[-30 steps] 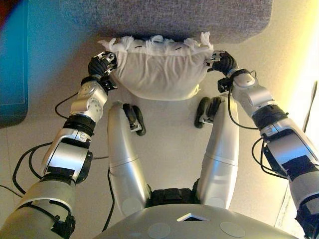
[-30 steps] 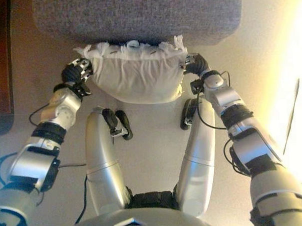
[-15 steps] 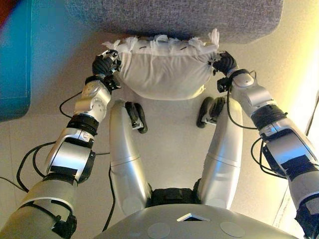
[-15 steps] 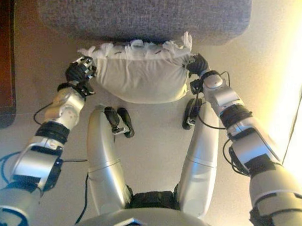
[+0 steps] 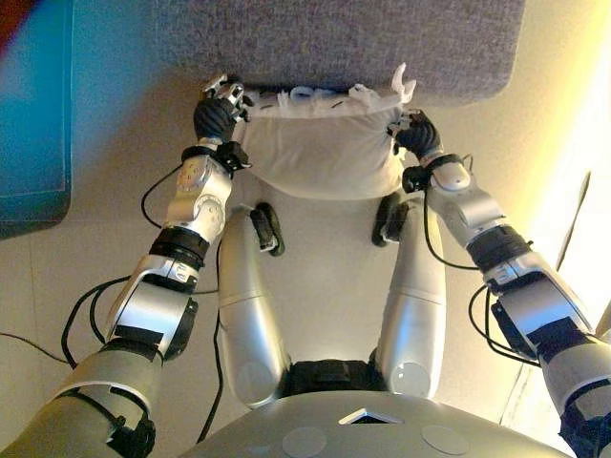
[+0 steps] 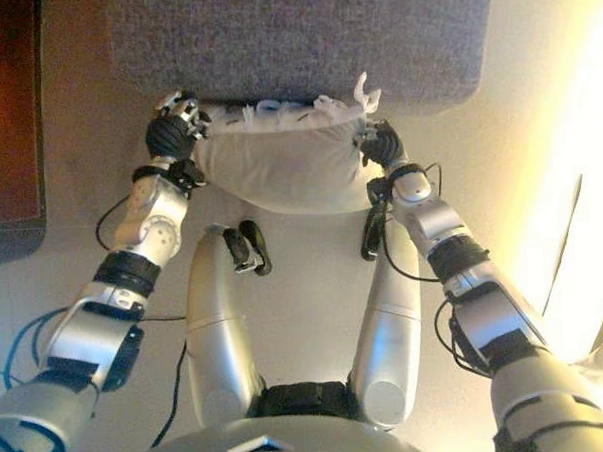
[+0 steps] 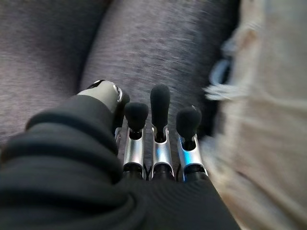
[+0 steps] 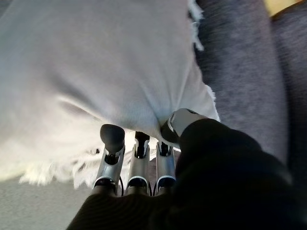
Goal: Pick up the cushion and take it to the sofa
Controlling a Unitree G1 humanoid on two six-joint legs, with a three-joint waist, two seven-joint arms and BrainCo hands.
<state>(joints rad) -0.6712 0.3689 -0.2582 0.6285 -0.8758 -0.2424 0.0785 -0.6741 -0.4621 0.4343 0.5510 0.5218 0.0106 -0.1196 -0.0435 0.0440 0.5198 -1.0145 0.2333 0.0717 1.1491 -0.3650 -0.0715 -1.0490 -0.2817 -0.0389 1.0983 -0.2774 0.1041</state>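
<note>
Cushion: white fringed fabric cushion (image 5: 320, 153) hanging between both hands at grey upholstered sofa (image 5: 344, 43) edge.
Left hand (image 5: 218, 113): fingers closed, just beside cushion.
Right hand (image 5: 415, 134): fingers pinching cushion's fabric.

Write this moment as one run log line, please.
cushion: held at sofa front edge | left hand: closed, beside cushion | right hand: pressing cushion

A cream, fringed cushion (image 5: 320, 148) hangs sagging against the front edge of the grey sofa (image 5: 334, 38).
</note>
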